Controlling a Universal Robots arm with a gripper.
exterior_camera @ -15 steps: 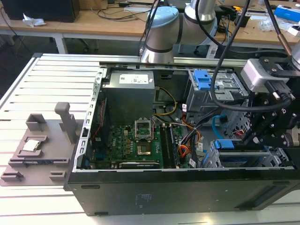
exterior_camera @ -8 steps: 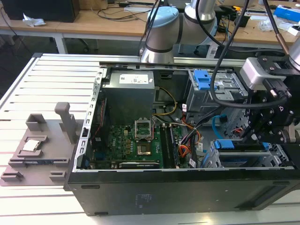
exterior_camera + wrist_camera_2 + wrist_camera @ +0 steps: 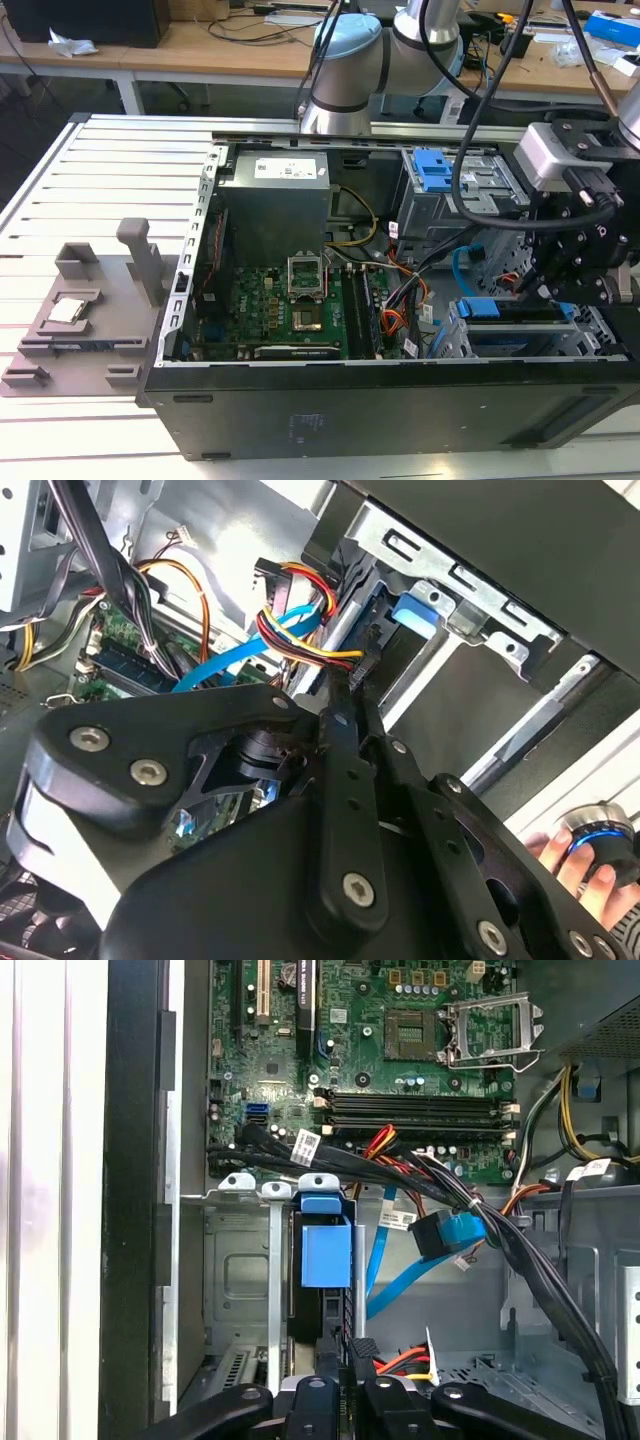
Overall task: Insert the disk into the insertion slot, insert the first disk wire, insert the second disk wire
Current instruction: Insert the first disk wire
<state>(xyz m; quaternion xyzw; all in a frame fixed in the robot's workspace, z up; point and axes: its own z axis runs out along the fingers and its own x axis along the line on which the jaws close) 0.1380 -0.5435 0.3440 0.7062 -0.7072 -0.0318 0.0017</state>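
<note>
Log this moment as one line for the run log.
disk in insertion slot | gripper shut on first disk wire plug at disk's end | second disk wire plug apart from disk

One gripper (image 3: 348,692). One first disk wire (image 3: 295,630) at its tips, and one second disk wire (image 3: 230,662) just beyond them. One disk (image 3: 325,1250) directly ahead of the gripper. Two drive cages: the insertion slot (image 3: 240,1260) around that disk, and a grey cage (image 3: 420,210) farther from the gripper. One motherboard (image 3: 290,1050) beyond the wires. One person's hand (image 3: 570,868) behind the gripper's base.
</note>
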